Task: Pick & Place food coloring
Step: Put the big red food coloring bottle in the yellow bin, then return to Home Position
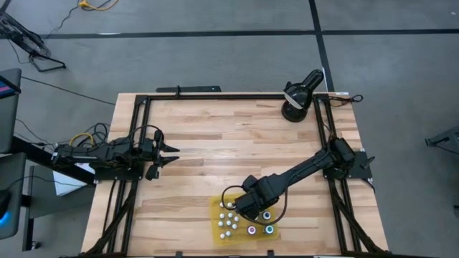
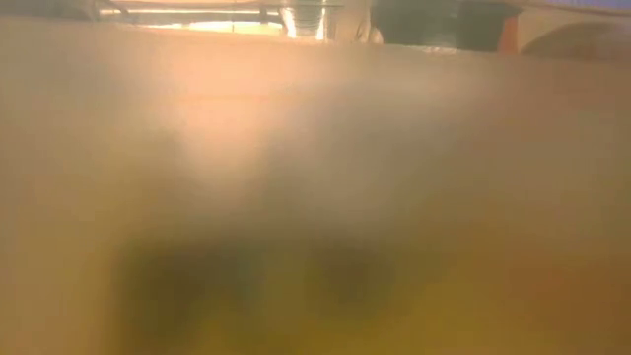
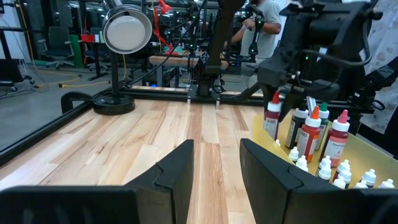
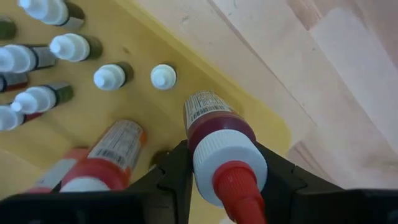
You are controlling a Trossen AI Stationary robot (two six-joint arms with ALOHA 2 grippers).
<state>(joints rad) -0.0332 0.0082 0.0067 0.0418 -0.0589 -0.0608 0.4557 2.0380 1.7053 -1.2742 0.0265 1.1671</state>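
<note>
I'm looking straight down and my right arm is reaching diagonally across the table (image 1: 215, 136) from its far-right mount, with the right gripper (image 1: 244, 204) hanging over the yellow tray (image 1: 215, 236) near the front edge. Through the right wrist camera I'm seeing its fingers (image 4: 171, 171) pinching a bottle (image 4: 217, 140) of dark red coloring with a white collar and a red nozzle, one finger on each side of the cap. It's sitting just over the tray's edge, beside the bare wood. Next to it I'm seeing another red-tipped bottle (image 4: 115, 146) standing upright, and past that the small white-capped bottles (image 4: 109, 76) are standing in a cluster on the tray. From overhead those white caps (image 1: 228, 218) are grouping on the tray's left part, while a few bottles with coloured caps (image 1: 267, 215) are standing on its right part, close under the gripper. The left wrist camera is catching the same spot from the side: taller red-tipped bottles (image 3: 309, 130) are standing upright on the tray under the right arm's dark head. My left arm is waiting at the left edge of the table, well apart from the tray, and the left gripper (image 1: 168, 155) is showing its fingers (image 3: 177, 171) spread with only bare wood between them. A black lamp (image 1: 297, 97) is standing at the far right corner. The low camera is giving me nothing but a blur.
</note>
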